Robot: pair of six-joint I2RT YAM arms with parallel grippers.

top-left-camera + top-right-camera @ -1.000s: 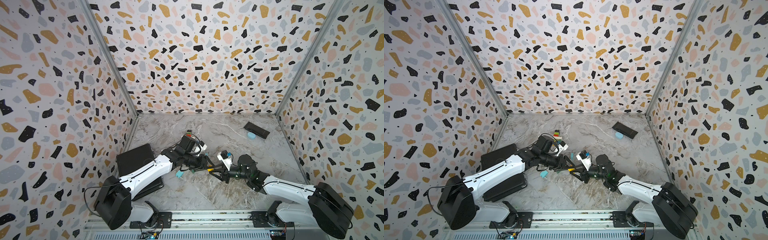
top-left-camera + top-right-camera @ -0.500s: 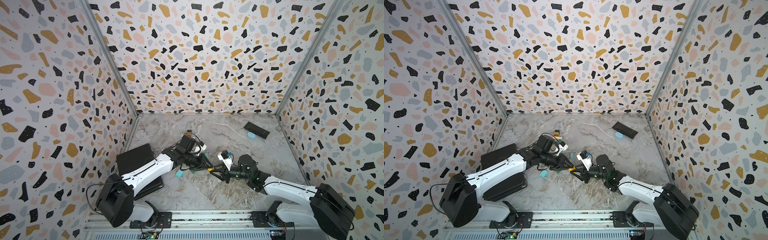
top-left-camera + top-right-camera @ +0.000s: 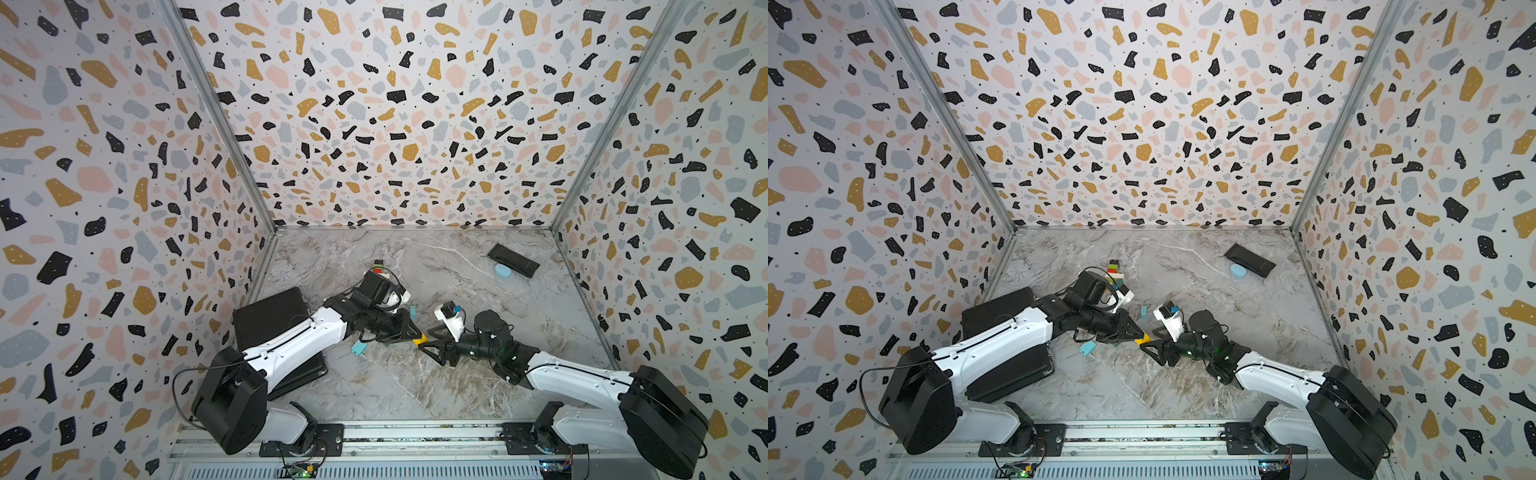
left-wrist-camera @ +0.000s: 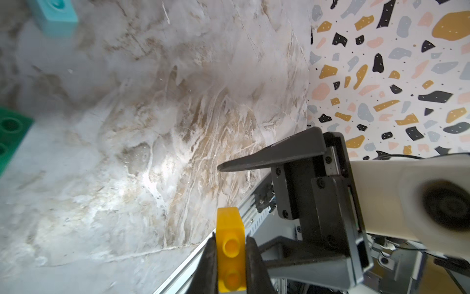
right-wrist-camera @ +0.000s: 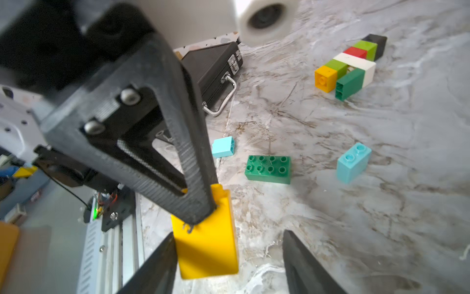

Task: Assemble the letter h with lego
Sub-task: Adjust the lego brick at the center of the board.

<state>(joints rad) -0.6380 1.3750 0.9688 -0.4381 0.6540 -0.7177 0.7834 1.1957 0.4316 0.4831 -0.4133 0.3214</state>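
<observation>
Lego: a yellow brick (image 4: 230,244), two studs showing, is clamped in the left hand (image 4: 231,239) above the near middle of the surface (image 5: 381,203). The right hand (image 5: 230,235) stands wide around it, so this reads as a handover. Next, I judge, comes carrying it toward the far middle, to the part-built stack (image 5: 348,66) and pressing its studs on squarely.
</observation>
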